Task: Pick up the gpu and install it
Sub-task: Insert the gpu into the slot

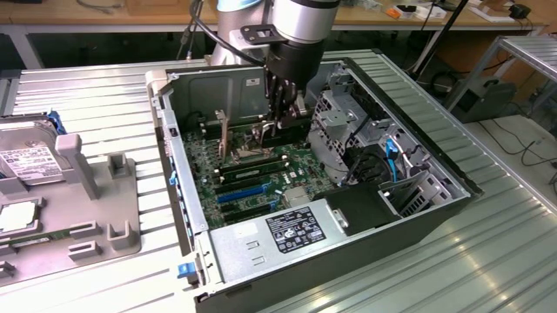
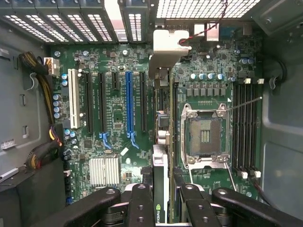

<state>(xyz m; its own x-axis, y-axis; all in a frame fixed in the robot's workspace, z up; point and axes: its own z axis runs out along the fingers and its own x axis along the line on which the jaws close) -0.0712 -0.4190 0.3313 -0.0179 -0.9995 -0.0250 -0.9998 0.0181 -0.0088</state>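
Note:
The gpu (image 2: 160, 172) is seen edge-on in the wrist view, a thin card with a logo on its near end. Its silver bracket (image 2: 165, 45) is still short of the slot openings in the case's rear wall. My gripper (image 2: 162, 196) is shut on the card, one black finger (image 2: 141, 203) on each side of it. The card stands upright over the green motherboard (image 2: 118, 118), between the blue slot (image 2: 128, 104) and the CPU socket (image 2: 203, 137); whether it sits in a slot I cannot tell. In the exterior view my gripper (image 1: 283, 114) reaches down into the open computer case (image 1: 174, 163).
Around the card are a drive cage (image 1: 348, 124), blue cables (image 1: 396, 160) and the power supply (image 1: 291, 235). A small heat sink (image 2: 104, 170) and memory slots (image 2: 244, 127) flank it. A grey fixture (image 1: 96, 195) with a hard drive (image 1: 26, 163) lies at the exterior view's left.

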